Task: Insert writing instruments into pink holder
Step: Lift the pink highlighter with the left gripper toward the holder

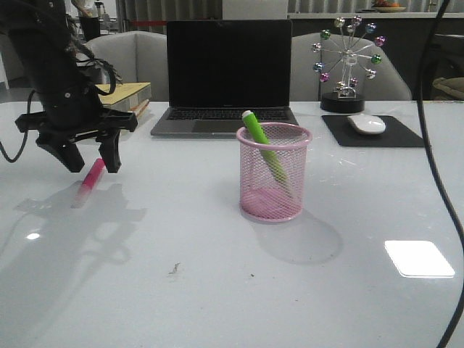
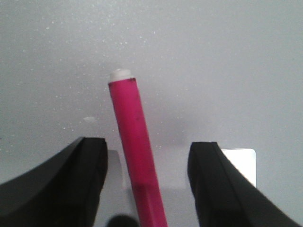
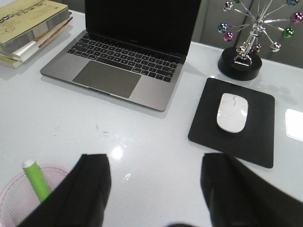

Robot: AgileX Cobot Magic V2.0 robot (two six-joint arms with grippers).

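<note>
The pink highlighter (image 1: 91, 177) lies flat on the white table at the left. My left gripper (image 1: 93, 163) hangs open just over its far end, one finger on each side; in the left wrist view the pink highlighter (image 2: 135, 151) runs between the open fingers (image 2: 213, 179) without touching them. The pink mesh holder (image 1: 273, 172) stands mid-table with the green highlighter (image 1: 262, 145) leaning inside it, pale end up. In the right wrist view my right gripper (image 3: 155, 165) is open and empty above the table, with the pink holder (image 3: 19, 194) and green highlighter (image 3: 37, 178) beside one finger.
An open laptop (image 1: 226, 80) stands behind the holder. A stack of books (image 1: 129, 96) lies at the back left. At the back right are a black mouse pad (image 1: 371, 132) with a white mouse (image 1: 367, 124) and a ball-wheel desk ornament (image 1: 348, 65). A black cable (image 1: 435, 167) hangs at the right.
</note>
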